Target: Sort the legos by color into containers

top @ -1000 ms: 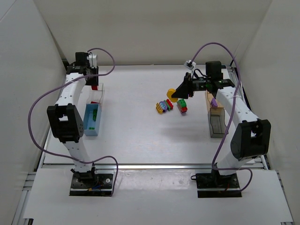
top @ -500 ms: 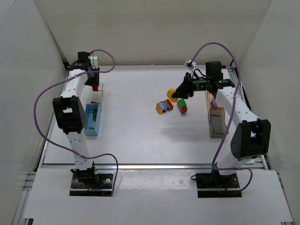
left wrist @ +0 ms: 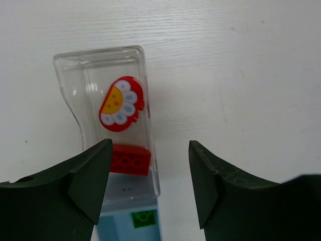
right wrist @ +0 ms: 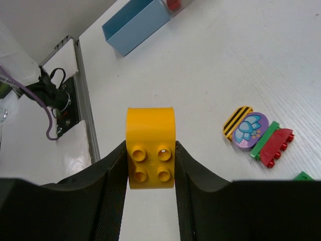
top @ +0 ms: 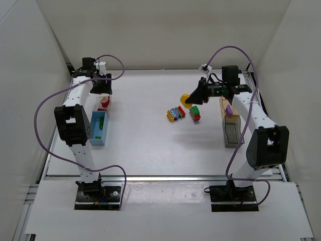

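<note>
White desk below: right claw grips a yellow lego; left claw gapes wide above the clear container.

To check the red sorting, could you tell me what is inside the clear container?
The clear container holds two red legos: a rounded flower-printed piece and a studded brick. The left gripper's finger hides one corner.

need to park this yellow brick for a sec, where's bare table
Widest bare table: the near middle, between the blue box and the dark box, on the arms' side of the loose bricks. Crowded around those bricks, just by the right claw holding the yellow brick.
</note>
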